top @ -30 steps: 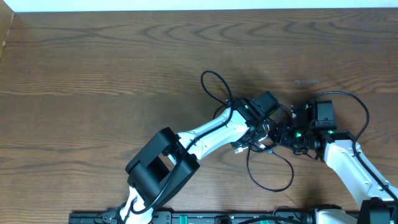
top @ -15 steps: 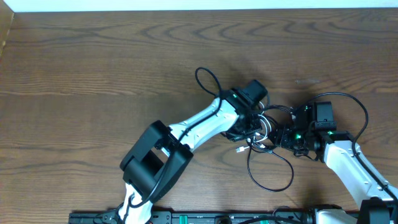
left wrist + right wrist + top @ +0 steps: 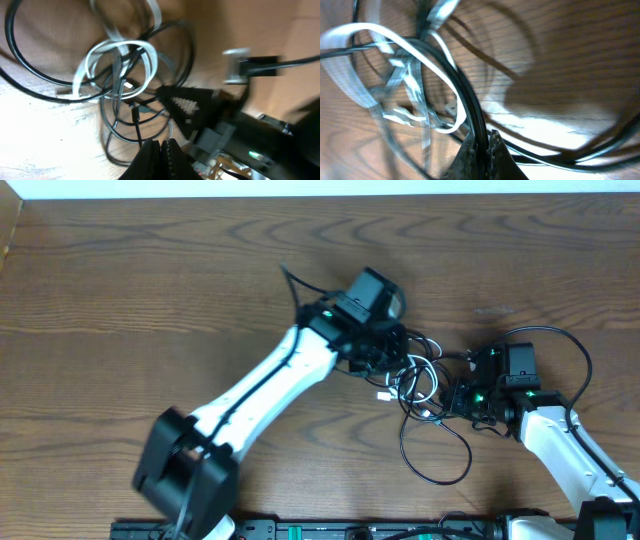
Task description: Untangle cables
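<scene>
Nearest you, your right gripper (image 3: 481,141) is clenched on a black strand of the cables (image 3: 418,380), at 4 o'clock of the knot; the white cable (image 3: 451,75) loops just beyond its tips, blurred; at 10 o'clock of the knot your left gripper (image 3: 160,146) is pinched tight; a black strand runs toward its tips, but blur hides any grip; the farthest loop is partly hidden under it.

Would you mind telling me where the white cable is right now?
In the overhead view, the white cable lies looped right of centre, between the left gripper and the right gripper, tangled among black cables.
</scene>
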Robot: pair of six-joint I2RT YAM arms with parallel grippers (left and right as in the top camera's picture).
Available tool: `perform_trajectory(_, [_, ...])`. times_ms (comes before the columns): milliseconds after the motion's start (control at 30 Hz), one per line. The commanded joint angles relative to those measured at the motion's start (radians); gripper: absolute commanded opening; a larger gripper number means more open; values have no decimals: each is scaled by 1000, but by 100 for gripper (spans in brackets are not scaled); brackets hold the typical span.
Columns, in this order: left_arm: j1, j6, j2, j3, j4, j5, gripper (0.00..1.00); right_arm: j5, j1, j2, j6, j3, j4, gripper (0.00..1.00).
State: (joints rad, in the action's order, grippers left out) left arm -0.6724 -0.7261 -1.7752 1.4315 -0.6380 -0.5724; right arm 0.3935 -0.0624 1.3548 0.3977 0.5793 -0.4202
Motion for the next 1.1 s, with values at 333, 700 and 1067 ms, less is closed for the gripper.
perform_trajectory(333, [251,117,217,-6,-29,-175,8,42,-4,7,-10,-7,12,1])
perform_trajectory(700, [146,105,173,-45,-211,31,76,42,-4,7,-10,-7,11,9])
perform_trajectory(1067, [-22,-219,93,-161,-167,200,76,42,-4,7,-10,-7,8,15])
